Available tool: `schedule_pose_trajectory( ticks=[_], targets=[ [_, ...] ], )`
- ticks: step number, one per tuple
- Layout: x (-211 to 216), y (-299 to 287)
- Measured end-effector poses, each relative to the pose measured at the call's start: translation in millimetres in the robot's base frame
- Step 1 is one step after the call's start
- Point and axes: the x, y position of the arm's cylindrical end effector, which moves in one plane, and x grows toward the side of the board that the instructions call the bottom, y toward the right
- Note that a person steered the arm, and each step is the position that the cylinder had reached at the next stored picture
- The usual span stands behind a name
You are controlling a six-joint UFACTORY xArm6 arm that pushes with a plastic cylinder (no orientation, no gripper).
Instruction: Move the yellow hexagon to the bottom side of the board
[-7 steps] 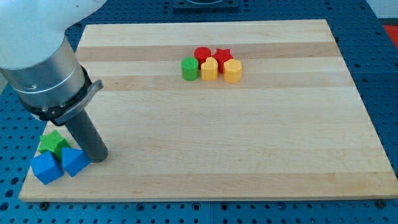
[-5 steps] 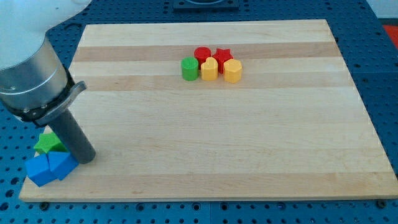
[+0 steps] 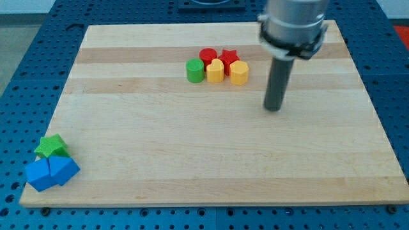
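The yellow hexagon (image 3: 239, 73) stands near the view's top centre, at the right end of a tight cluster. Beside it on the left is a yellow rounded block (image 3: 215, 71), then a green cylinder (image 3: 195, 70). Behind them are a red cylinder (image 3: 208, 55) and a red star (image 3: 229, 57). My tip (image 3: 273, 108) rests on the board to the right of and below the yellow hexagon, apart from it by about a block's width.
A green star (image 3: 51, 147), a blue cube (image 3: 39, 175) and a blue triangular block (image 3: 63, 169) huddle at the board's bottom left corner (image 3: 29, 195), partly over the edge. The wooden board lies on a blue perforated table (image 3: 19, 76).
My arm has left the bottom left corner and now stands at the upper right, near the cluster. The blue blocks and green star had been pushed slightly left toward the corner.
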Motion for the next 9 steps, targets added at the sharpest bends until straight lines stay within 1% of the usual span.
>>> schedule_pose_trajectory(
  ticks=[1, 2, 3, 4, 5, 6, 7, 8, 9],
  targets=[
    [-40.4, 19.7],
    [-61.7, -7.5],
    [-63.2, -56.6],
    [-51.9, -114.7],
    [-38.5, -134.7],
    [-44.9, -134.7],
    [-41.5, -161.1],
    [-5.6, -222.2],
    [29.9, -267.8]
  ],
)
